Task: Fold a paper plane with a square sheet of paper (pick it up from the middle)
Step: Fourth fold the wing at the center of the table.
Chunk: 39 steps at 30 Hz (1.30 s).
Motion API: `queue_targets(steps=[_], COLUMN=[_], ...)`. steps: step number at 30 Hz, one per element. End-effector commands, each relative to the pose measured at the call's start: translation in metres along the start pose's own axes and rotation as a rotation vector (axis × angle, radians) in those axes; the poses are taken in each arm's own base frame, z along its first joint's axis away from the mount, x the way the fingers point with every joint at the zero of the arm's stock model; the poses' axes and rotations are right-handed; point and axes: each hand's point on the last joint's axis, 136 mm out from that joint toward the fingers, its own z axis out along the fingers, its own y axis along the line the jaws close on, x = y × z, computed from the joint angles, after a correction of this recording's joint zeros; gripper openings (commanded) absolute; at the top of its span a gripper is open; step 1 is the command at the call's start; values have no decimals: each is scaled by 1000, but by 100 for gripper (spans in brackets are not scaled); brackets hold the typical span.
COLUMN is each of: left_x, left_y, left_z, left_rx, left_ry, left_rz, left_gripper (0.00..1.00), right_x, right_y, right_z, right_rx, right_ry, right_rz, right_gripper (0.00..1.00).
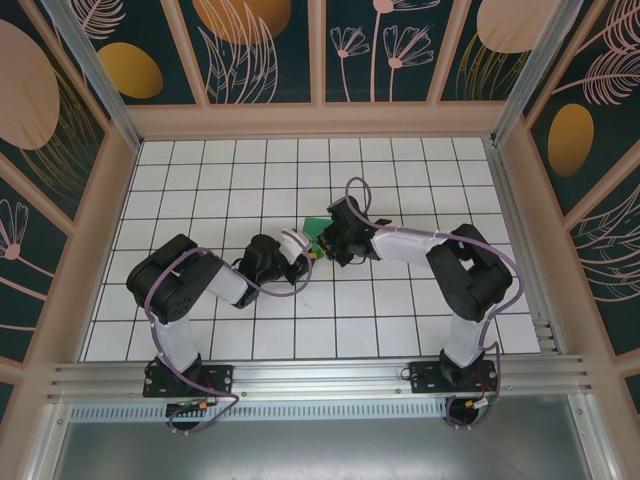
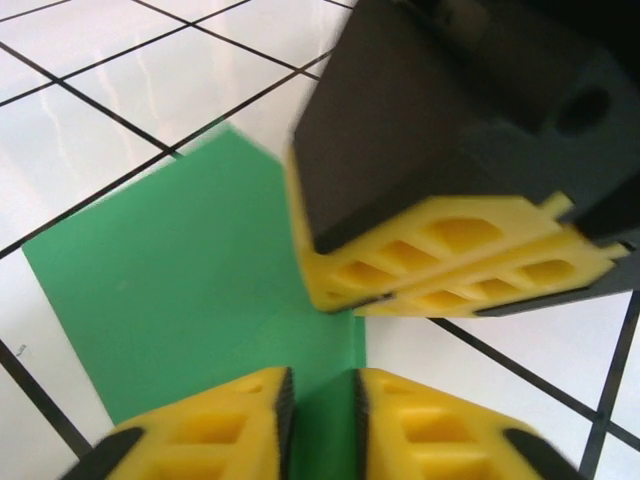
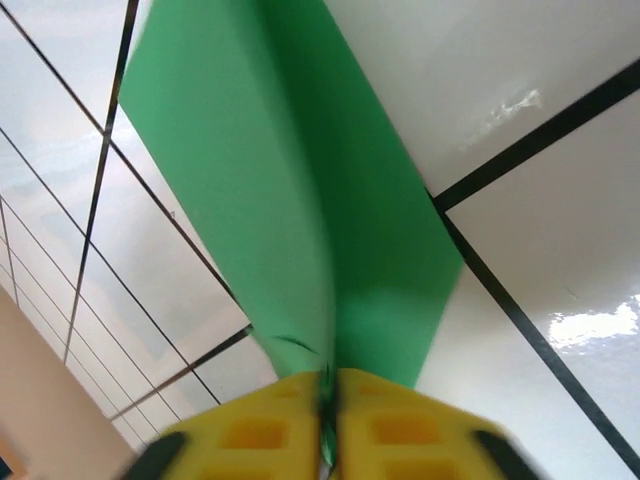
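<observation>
Leftmost, my left end effector [image 2: 322, 420] sits low over the white gridded worktop [image 1: 230, 180] near its middle, with its yellow fingers drawn close and only a narrow gap between them. Green shows in that gap, but I cannot tell whether the pads touch anything. Just ahead of those fingers lies the square sheet of paper [image 2: 190, 290], bright green. Most of it is flat on the tiles, crossing a black grid line, with one corner pointing away to the left. On its right side is my right end effector [image 3: 330, 410], tip to tip with the left one in the overhead view. Its two yellow fingers are pressed together on the paper's edge. From that pinch the green sheet rises into a soft ridge that runs away from the fingers, while its far part rests on the worktop.
</observation>
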Motion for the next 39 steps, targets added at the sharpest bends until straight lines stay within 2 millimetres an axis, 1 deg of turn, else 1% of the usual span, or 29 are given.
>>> queue_targets(steps=[1,4,7,8,9,10,11,12,14,17,18,19,21,24,26,30,32,34,36,39], left_x=[0,-3,-9,-10,-12,-14,-16,-17,-20,-20,-21,-20,-22,-26,-28,-25,-23,-23,-23,-18], left_y=[-3,-6,-12,-13,-16,-18,-20,-22,-27,-35,-36,-38,-40,-41,-42,-43,-43,-44,-44,-43], left_z=[4,3,1,1,0,0,-1,-2,-3,-2,-2,-2,-2,-5,-7,-11,-11,-14,-15,-15], left_rx=[16,36,65,76,92,105,114,126,156,209,223,237,257,294,315,347,355,372,374,371], left_ry=[-7,-29,-62,-66,-71,-78,-84,-87,-92,-81,-82,-80,-85,-104,-108,-104,-97,-97,-96,-76], left_rz=[11,-6,-22,-23,-22,-24,-22,-24,-27,-44,-47,-55,-72,-106,-121,-158,-169,-178,-179,-175], left_gripper=[17,14,13,12,12,11,11,10,9,8,8,8,8,7,7,6,6,6,6,5], right_x=[-9,-32,-60,-65,-74,-83,-87,-90,-95,-99,-97,-90,-87,-74,-60,-31,-20,-10,-4,0], right_y=[26,25,25,26,25,24,27,28,33,43,43,43,40,31,25,20,16,9,4,2], right_z=[-22,-39,-57,-60,-66,-72,-76,-81,-91,-107,-110,-111,-112,-106,-102,-103,-98,-87,-78,-69], right_rx=[-73,-81,-96,-105,-104,-99,-117,-127,-173,-252,-278,-300,-285,-293,-339,-450,-455,-428,-420,-429], right_ry=[-21,-90,-161,-163,-185,-210,-216,-221,-236,-259,-260,-240,-220,-135,-75,38,89,151,197,236], right_rz=[-30,-101,-254,-320,-386,-468,-545,-626,-783,-982,-1056,-1138,-1234,-1350,-1411,-1526,-1579,-1622,-1644,-1655], right_gripper=[33,53,66,69,72,77,80,82,83,75,74,74,74,74,75,71,70,67,65,65])
